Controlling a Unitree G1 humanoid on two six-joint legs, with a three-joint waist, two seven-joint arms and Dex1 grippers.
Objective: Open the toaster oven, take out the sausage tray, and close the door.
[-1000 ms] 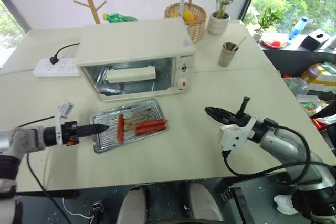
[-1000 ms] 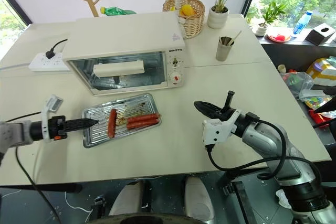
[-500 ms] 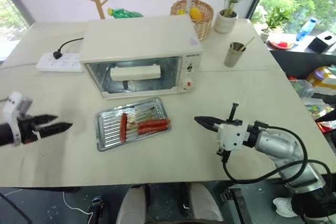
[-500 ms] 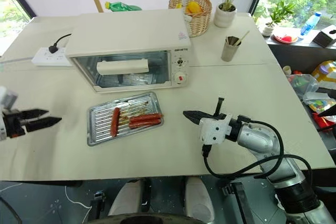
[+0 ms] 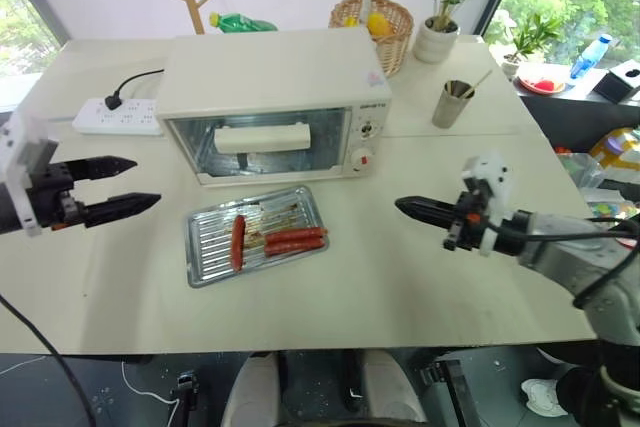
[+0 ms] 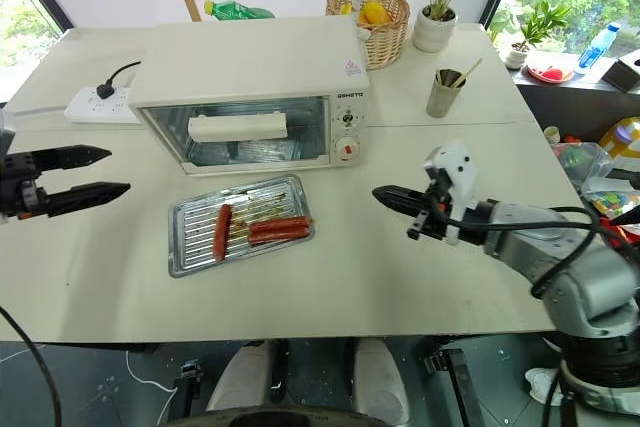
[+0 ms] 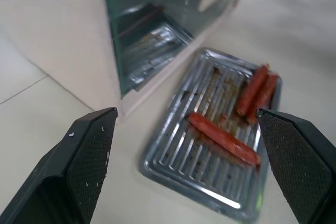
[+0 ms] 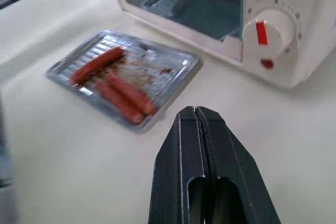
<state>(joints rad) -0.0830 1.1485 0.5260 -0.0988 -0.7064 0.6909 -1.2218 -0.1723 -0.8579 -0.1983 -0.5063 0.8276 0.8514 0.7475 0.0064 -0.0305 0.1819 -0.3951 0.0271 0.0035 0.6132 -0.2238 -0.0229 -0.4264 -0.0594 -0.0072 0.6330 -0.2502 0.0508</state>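
The cream-white toaster oven (image 5: pixel 275 87) stands at the back middle of the table. Its glass door (image 5: pixel 300 142) is closed, with the bar handle (image 5: pixel 262 137) across it. In front of the oven the sausage tray (image 5: pixel 255 234) lies flat on the table with three red sausages (image 5: pixel 293 240) on it. My left gripper (image 5: pixel 128 185) hovers open and empty, well left of the tray, pointing toward it. In the left wrist view its fingers (image 7: pixel 79 166) frame the tray (image 7: pixel 210 182). My right gripper (image 5: pixel 408 208) is shut and empty, right of the tray, its tip (image 8: pixel 194 113) aimed at it.
A white power strip (image 5: pixel 115 117) with a black plug lies left of the oven. Behind it are a green bottle (image 5: pixel 240 22), a wicker basket (image 5: pixel 375 22) and a potted plant (image 5: pixel 440 37). A metal cup (image 5: pixel 452 102) stands to the right. The oven's red-marked white knob (image 8: pixel 266 32) faces front.
My left gripper has drawn back from the tray's left edge, risen and rolled, so its spread fingers now show. My right gripper has rolled over and risen slightly. The tray has not moved.
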